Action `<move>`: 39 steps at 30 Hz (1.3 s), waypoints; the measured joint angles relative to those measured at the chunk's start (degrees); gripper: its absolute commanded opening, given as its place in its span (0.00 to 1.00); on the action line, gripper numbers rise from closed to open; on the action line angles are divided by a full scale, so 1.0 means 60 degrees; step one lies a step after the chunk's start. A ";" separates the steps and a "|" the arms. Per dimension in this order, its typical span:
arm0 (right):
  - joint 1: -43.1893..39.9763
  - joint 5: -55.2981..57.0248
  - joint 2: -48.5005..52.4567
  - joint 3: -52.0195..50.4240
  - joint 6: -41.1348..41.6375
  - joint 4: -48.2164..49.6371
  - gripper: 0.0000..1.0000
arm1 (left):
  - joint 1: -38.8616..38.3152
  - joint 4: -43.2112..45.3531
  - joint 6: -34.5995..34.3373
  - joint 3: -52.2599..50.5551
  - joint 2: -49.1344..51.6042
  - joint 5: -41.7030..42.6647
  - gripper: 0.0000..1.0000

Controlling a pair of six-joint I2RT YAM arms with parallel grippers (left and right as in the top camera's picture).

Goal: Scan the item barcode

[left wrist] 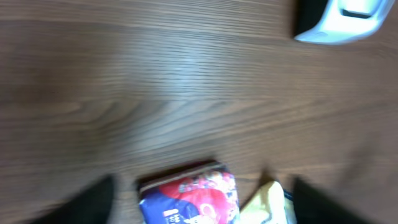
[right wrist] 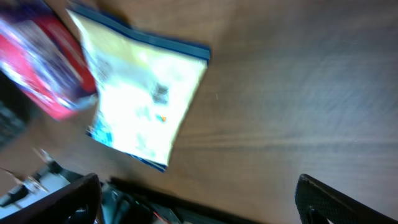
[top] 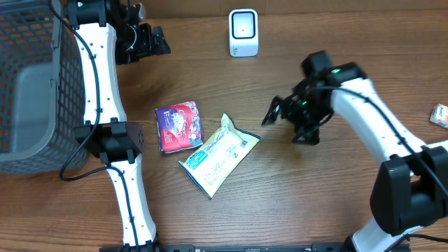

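- While both arms reached over the wooden table [top: 336,203], neither claw held anything.
- The left gripper [top: 157,42] hung near the far left corner, beside the grey mesh basket [top: 42,42]. Its jaws stood wide apart. In the left wrist view its dark fingers [left wrist: 93,202] sat at the two lower corners, with only bare wood and the packs below showing between them.
- The right gripper [top: 288,124] hovered right of centre with its jaws spread wide and empty. In the right wrist view its fingers [right wrist: 56,202] framed the bottom edge, well clear of the pouch.
- The yellow-and-white pouch [top: 219,154], edged in blue, lay flat near the middle of the table. It was turned on a slant, and its near corner pointed toward the robot.
- The red-and-purple packet [top: 178,126] lay flat just left of the pouch. The two met at the packet's lower right corner, though whether they touched or overlapped could not be told.
- The white scanner [top: 243,31] stood upright at the far side of the table, well apart from both packs and from both claws.
- A small orange item [top: 439,114] lay at the right edge, too small to make out.
- No barcode could be read on either pack; both wrist views were blurred.
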 measured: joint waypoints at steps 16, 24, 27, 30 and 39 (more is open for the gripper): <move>-0.1836 0.0856 -0.1315 -0.0142 -0.0259 -0.1002 1.00 | -0.0834 0.1249 0.0412 0.0000 -0.2124 -0.0412 0.04; -0.1818 0.0889 -0.1311 -0.0149 -0.0463 -0.1188 0.98 | -0.1625 0.1388 0.0062 0.0448 -0.6583 -0.4481 0.04; -0.1814 0.0885 -0.1330 -0.0149 -0.0514 -0.1198 0.98 | -0.1559 0.0415 -0.0401 0.0612 -0.7114 -0.5814 0.05; -0.1818 0.0896 -0.1490 -0.0149 -0.0583 -0.1235 0.98 | -0.1552 0.0160 -0.1341 0.0393 -0.6772 -0.7308 0.05; -0.1818 0.0911 -0.2798 -0.0149 -0.0685 -0.1286 0.98 | -0.1552 0.0492 -0.2357 -0.0335 -0.4856 -0.8652 0.05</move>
